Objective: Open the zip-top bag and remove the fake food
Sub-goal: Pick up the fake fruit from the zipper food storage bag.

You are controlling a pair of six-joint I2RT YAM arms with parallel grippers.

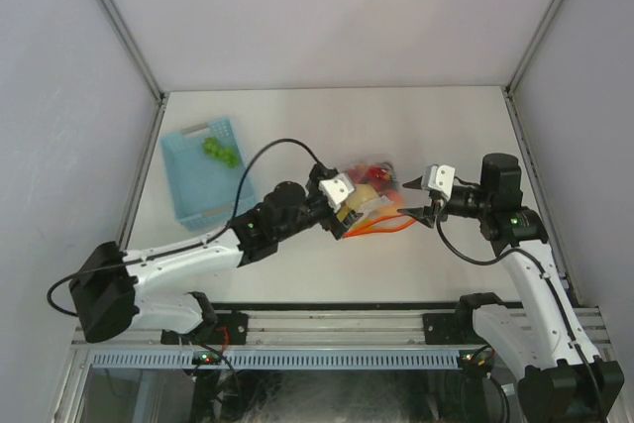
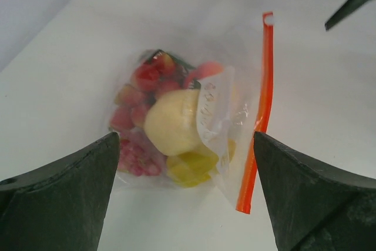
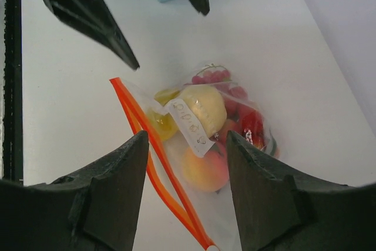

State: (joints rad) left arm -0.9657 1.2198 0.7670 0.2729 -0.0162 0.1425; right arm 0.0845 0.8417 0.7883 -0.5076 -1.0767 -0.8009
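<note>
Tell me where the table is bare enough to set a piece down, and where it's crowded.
Bare: the far strip of table behind the zip-top bag, from the blue basket to the right wall; also the near patch between the left arm and right arm. Crowded: mid-table, where both flank the bag.

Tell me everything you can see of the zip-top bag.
The zip-top bag is clear, crinkly plastic with a red-orange zip strip along one edge and a white label patch. It lies on the white table, bulging with fake food: red, yellow and orange pieces. The left end effector and right end effector, both open, hover over it; neither grips it.
</note>
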